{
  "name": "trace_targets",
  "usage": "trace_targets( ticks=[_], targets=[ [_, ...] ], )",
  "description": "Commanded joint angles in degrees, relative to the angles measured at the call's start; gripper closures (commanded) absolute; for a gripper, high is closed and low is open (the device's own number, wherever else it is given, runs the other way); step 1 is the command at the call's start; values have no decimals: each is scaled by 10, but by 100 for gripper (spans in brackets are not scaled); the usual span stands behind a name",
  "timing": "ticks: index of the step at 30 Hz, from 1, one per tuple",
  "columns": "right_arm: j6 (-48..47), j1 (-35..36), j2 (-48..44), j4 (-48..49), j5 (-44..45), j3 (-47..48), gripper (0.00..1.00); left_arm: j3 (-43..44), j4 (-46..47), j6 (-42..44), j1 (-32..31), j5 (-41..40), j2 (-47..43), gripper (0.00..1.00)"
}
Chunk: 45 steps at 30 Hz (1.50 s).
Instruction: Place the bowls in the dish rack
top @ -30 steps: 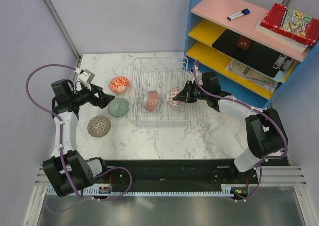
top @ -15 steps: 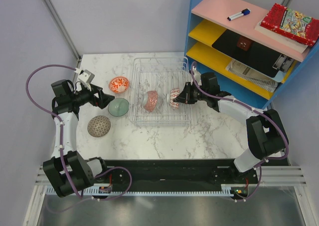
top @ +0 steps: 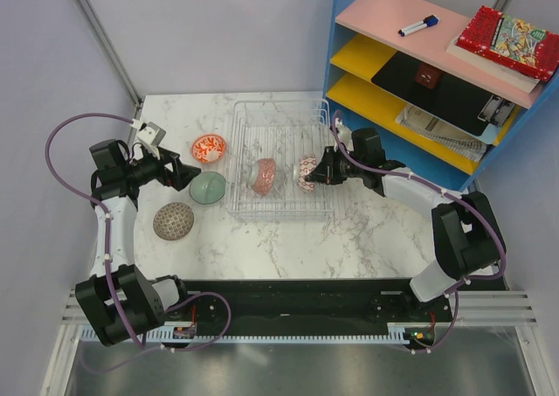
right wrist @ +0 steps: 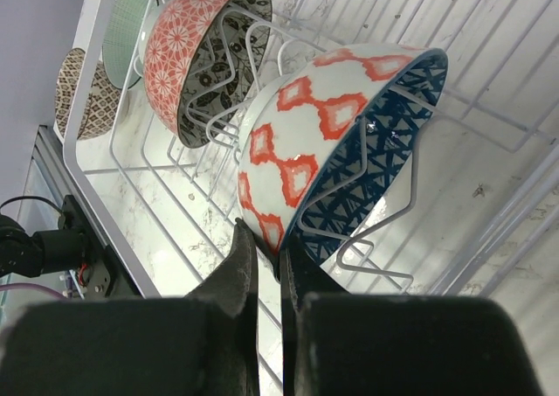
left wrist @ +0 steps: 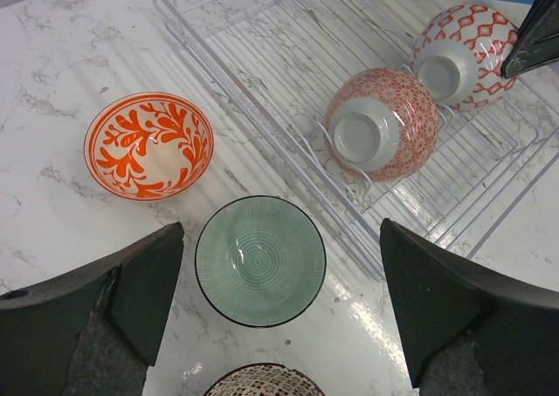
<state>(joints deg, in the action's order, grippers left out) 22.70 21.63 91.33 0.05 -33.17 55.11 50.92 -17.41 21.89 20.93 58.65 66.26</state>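
Note:
The wire dish rack [top: 281, 106] sits mid-table. In it a red floral bowl [top: 264, 177] stands on edge, and beside it a white bowl with red diamonds and a blue inside [right wrist: 323, 142]. My right gripper [right wrist: 266, 247] is shut on the diamond bowl's rim, with the bowl leaning among the rack's wires. My left gripper [left wrist: 279, 300] is open and empty above a green bowl [left wrist: 259, 260] on the table left of the rack. An orange-patterned bowl [left wrist: 148, 145] lies behind the green one, and a brown patterned bowl [top: 173, 221] in front of it.
A blue shelf unit [top: 419, 72] with pink and yellow shelves stands at the right, close behind my right arm. Grey walls close off the left and back of the marble table [top: 288, 239].
My right gripper has barely moved and still holds the diamond bowl in the rack. The left arm has not moved.

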Motion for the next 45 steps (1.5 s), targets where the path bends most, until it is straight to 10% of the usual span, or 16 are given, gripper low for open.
trace_targets(
  ticks=[1, 6, 11, 17, 45],
  targets=[
    [-71, -1, 23, -82, 103, -24, 100, 8, 12, -4, 4, 8, -13, 0],
    [-78, -1, 24, -94, 81, -10, 98, 12, 7, -2, 4, 9, -14, 0],
    [-80, 0, 17, -99, 72, 2, 64, 11, 6, -1, 3, 9, -13, 0],
    [-80, -1, 5, -106, 73, 19, 47, 9, 6, 0, 3, 12, -14, 0],
    [-166, 10, 2, -260, 158, 94, 34, 7, 6, -1, 3, 14, -17, 0]
  ],
)
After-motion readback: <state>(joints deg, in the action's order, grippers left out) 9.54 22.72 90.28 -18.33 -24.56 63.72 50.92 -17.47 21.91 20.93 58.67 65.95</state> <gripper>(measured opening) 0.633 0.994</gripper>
